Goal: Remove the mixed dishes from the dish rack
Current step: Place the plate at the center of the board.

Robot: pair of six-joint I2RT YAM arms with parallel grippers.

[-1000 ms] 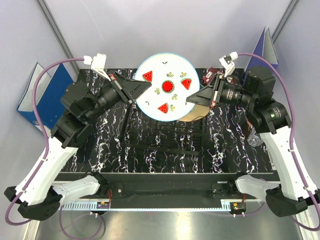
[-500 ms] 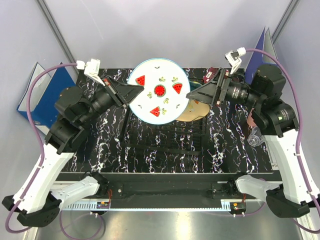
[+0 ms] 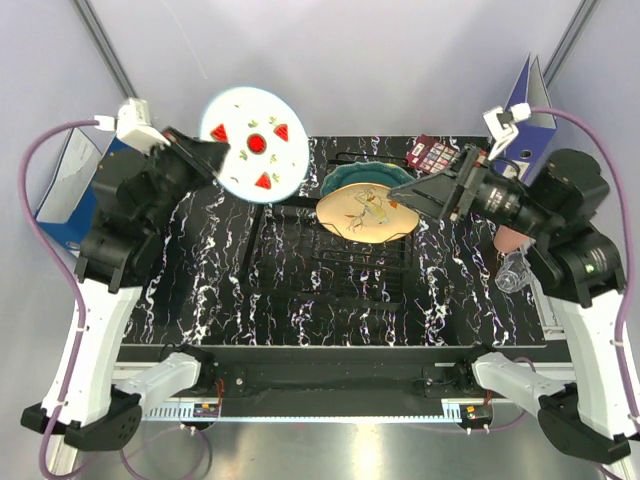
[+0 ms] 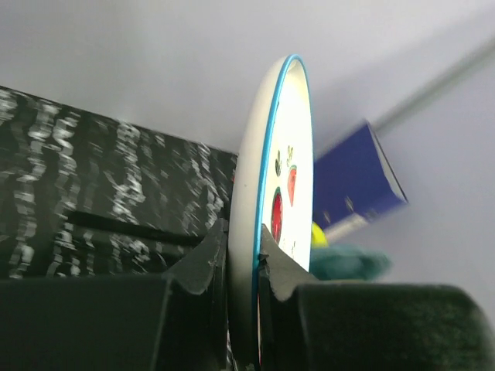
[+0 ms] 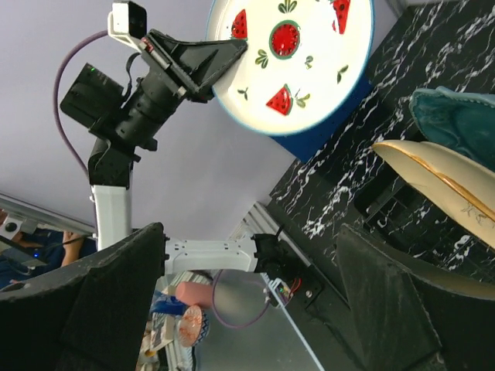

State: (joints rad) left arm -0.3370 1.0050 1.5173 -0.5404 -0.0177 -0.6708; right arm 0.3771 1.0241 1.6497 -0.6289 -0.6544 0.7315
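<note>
My left gripper (image 3: 217, 157) is shut on the rim of the white plate with red fruit marks (image 3: 255, 143), held upright in the air over the table's back left corner. In the left wrist view the plate's edge (image 4: 265, 185) sits clamped in the left gripper (image 4: 241, 255). My right gripper (image 3: 398, 197) stands open and empty beside the cream floral plate (image 3: 365, 213), which leans in the black wire dish rack (image 3: 350, 268). The teal scalloped plate (image 3: 357, 175) stands behind it. The right wrist view shows the right gripper (image 5: 247, 301) wide open, the cream plate (image 5: 441, 185) at its right.
Blue binders stand at the left (image 3: 62, 190) and back right (image 3: 530, 100). A clear glass (image 3: 510, 275) and a pink cup (image 3: 510, 240) sit at the right table edge. A dark red packet (image 3: 430, 155) lies behind the rack. The teal plate (image 4: 317, 234) shows past the fruit plate.
My left arm swung the fruit plate up and to the left, away from the rack. My right gripper opened and drew back a little to the right; the fruit plate's move uncovered the cream and teal plates.
</note>
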